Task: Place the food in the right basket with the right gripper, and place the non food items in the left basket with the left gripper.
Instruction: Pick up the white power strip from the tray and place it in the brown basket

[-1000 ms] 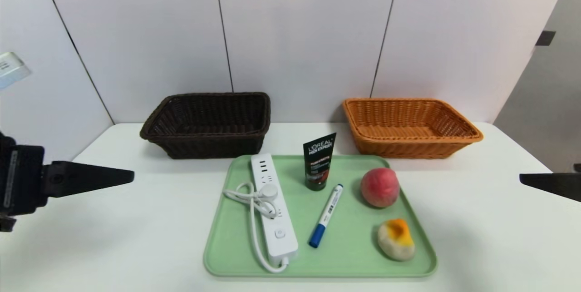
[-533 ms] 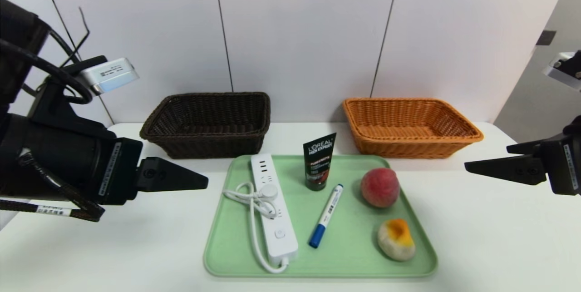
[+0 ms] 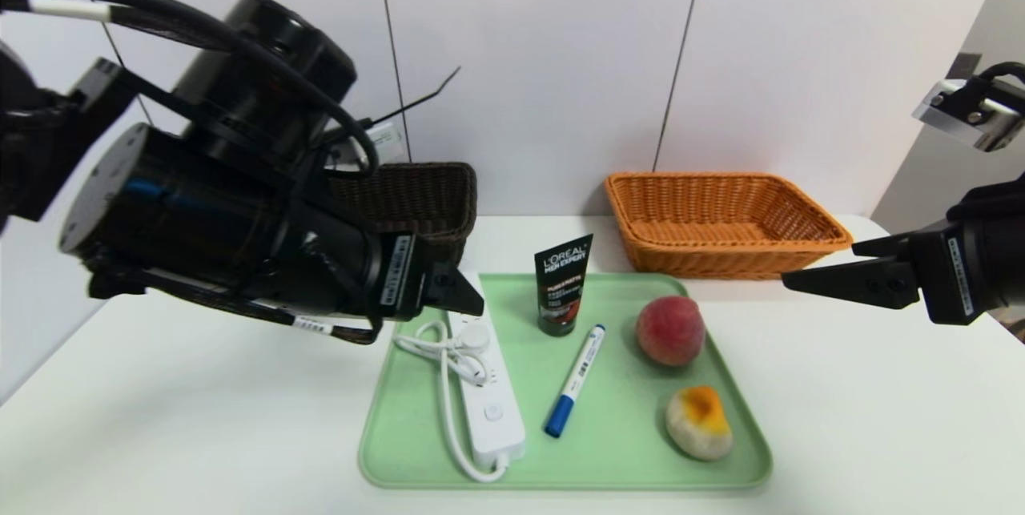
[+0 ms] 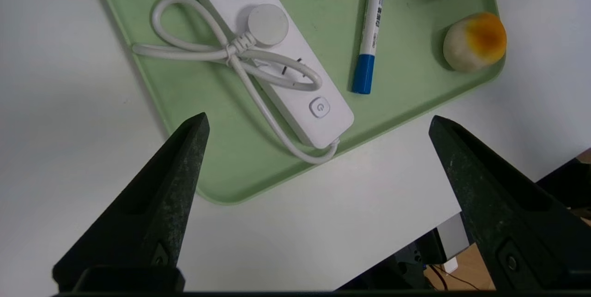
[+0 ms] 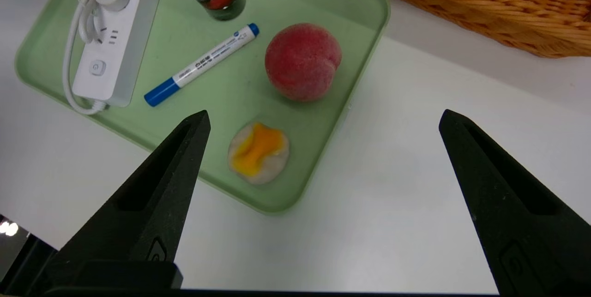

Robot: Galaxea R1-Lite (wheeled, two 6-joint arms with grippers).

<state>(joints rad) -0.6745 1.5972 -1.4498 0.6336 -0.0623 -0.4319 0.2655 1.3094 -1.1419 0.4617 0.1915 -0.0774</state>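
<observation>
Peach [image 3: 670,330], round and fuzzy pink-red, sits on your green tray [image 3: 625,467] beside the pale oval lump [image 3: 699,422] with its orange-yellow top; white power strip [image 3: 484,387], black tube [image 3: 561,284] standing upright, blue-capped marker [image 3: 574,380] share it. Your left gripper [image 4: 316,124] hangs spread wide above the strip, holding nothing. Your right gripper [image 5: 323,119] hovers spread beside the tray, near the orange-tan basket [image 3: 725,223]; dark basket [image 3: 420,199] partly hidden.

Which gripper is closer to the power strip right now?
Left. The left gripper hangs over the power strip's far end on the tray; the right gripper sits off past the tray's right edge, beyond the peach.
</observation>
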